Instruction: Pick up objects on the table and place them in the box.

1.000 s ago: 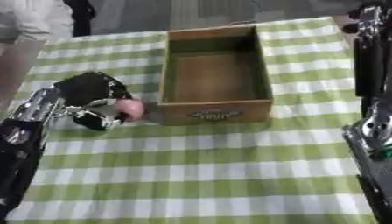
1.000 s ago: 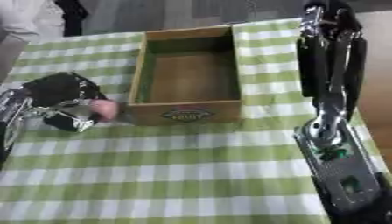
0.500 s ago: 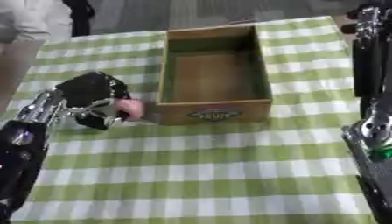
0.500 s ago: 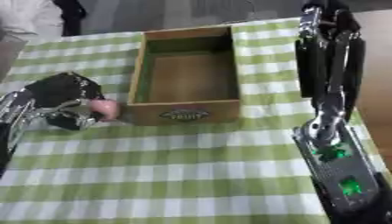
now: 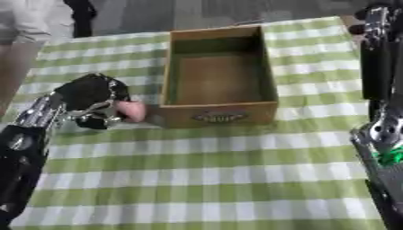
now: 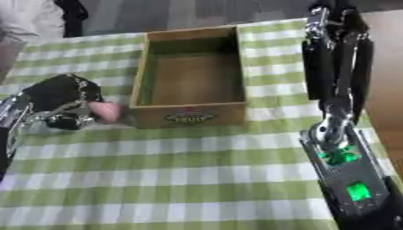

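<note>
Left hand [image 5: 93,96] curled round pink object [image 5: 129,111], held just beside box [image 5: 220,115] front-left corner, close to checked tablecloth [image 5: 204,170]. Little shift over the last second: no lift yet. Box appears empty. Right hand fingers: cannot tell

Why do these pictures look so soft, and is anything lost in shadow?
Both eye views are blurred throughout. In the left eye view the box floor is shaded but visible; the pink object at the left hand shows no detail. No glare in the right eye view.
</note>
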{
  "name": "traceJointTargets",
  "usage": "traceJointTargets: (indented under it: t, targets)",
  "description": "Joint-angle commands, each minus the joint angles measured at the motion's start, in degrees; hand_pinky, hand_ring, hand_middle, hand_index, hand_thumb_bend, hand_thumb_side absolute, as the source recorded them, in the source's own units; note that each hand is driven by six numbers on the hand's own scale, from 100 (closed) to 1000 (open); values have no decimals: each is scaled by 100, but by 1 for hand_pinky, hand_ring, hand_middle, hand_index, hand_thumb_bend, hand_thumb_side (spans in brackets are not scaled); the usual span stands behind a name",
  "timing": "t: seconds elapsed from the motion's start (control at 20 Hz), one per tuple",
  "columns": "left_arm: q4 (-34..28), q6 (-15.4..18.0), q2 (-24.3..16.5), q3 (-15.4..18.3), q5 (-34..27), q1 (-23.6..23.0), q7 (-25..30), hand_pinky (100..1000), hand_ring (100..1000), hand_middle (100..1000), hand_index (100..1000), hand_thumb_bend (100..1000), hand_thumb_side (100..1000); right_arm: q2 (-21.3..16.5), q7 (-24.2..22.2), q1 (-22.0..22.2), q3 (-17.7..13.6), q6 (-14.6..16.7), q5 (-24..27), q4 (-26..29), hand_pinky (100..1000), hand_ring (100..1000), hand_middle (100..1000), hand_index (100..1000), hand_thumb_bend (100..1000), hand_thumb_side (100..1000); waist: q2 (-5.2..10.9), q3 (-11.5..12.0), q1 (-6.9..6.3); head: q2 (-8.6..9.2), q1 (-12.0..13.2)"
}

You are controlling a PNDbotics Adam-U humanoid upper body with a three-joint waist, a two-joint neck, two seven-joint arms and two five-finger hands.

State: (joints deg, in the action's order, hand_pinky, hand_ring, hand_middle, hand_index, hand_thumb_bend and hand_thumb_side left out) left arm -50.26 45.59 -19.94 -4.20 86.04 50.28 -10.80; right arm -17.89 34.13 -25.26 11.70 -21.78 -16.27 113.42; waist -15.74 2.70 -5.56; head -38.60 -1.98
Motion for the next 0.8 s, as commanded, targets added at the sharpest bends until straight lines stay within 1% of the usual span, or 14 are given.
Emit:
traceJointTargets:
  t: [0.05, 0.4, 0.55, 0.8]
  targets:
    - [-61, 38, -101, 85, -196, 62, 49, 301, 453, 432, 589, 100, 166, -31, -12, -74, -20, -15, 7, 117, 860, 678, 672, 860, 100, 1000, 138, 14, 29, 76, -21]
    - [-249, 28, -192, 193, -676, 67, 220, 273, 429, 414, 575, 100, 197, 2, -12, -50, -28, -14, -14, 117, 860, 678, 672, 861, 100, 1000, 189, 53, 35, 53, -91]
    - [-405, 21, -234, 288, -921, 82, 334, 266, 422, 410, 573, 100, 211, 17, -12, -36, -33, -13, -25, 117, 860, 678, 672, 860, 100, 1000, 213, 66, 37, 36, -127]
    - [-688, -80, -327, 440, -1348, 201, 497, 253, 406, 400, 562, 100, 233, 51, -18, -28, -34, -1, -41, 117, 860, 679, 672, 860, 100, 1000, 252, 63, 46, 27, -119]
